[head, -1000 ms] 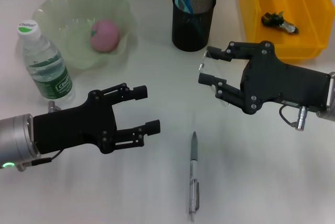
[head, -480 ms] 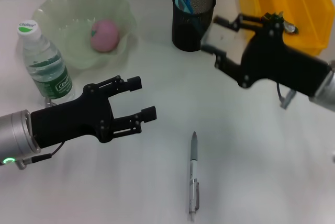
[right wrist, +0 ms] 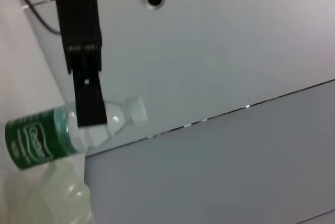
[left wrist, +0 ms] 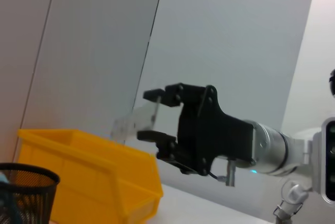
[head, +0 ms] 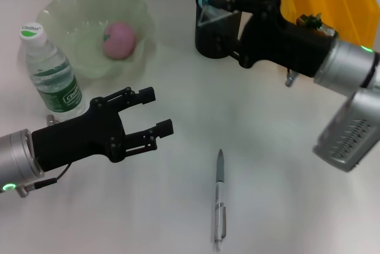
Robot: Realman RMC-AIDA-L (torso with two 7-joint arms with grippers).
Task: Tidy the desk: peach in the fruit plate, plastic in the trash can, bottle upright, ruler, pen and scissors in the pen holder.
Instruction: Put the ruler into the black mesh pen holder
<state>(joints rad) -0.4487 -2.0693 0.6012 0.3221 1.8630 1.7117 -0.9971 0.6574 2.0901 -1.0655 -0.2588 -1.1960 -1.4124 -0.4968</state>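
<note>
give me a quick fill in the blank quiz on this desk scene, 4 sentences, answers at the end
1. The peach lies in the ____ plate.
2. The right gripper holds a clear ruler above the black mesh ____.
3. The pen lies flat on the ____, held by neither gripper.
4. The bottle stands ____ beside the plate, behind the open left gripper.

Missing words: green; pen holder; desk; upright
</note>
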